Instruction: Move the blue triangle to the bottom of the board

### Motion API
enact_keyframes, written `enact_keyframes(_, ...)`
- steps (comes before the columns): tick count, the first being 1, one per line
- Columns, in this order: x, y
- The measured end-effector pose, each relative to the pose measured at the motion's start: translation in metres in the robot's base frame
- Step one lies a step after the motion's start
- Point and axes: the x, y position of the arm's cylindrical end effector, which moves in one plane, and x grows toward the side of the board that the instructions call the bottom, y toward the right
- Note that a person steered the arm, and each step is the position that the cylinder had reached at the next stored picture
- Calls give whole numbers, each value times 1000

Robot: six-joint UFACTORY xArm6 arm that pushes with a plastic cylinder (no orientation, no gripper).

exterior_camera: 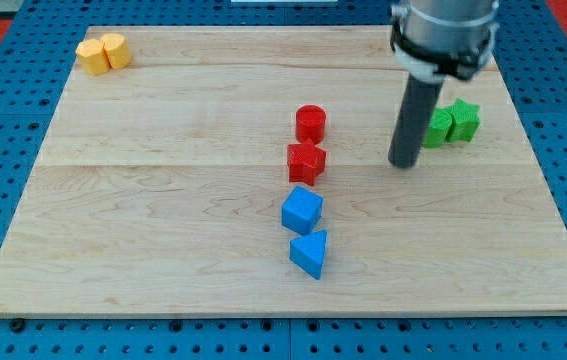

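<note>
The blue triangle (310, 253) lies on the wooden board (163, 200), below centre toward the view's bottom. A blue cube (302, 210) sits just above it, nearly touching. My tip (401, 163) is low over the board to the upper right of the blue triangle, well apart from it, roughly level with the red star-shaped block (306, 162).
A red cylinder (310, 123) stands above the red star block. Two green blocks (452, 123) sit right of the rod, close to it. Two yellow blocks (103, 53) sit at the board's top left corner. Blue pegboard surrounds the board.
</note>
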Motion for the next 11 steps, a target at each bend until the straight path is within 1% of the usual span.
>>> enact_keyframes(1, 65, -22)
enact_keyframes(2, 95, -54)
enact_keyframes(3, 95, -96)
enact_keyframes(5, 102, -104)
enact_keyframes(6, 113, -104)
enact_keyframes(7, 105, -154)
enact_keyframes(8, 78, -193)
enact_keyframes(9, 54, -192)
enact_keyframes(11, -15, -203)
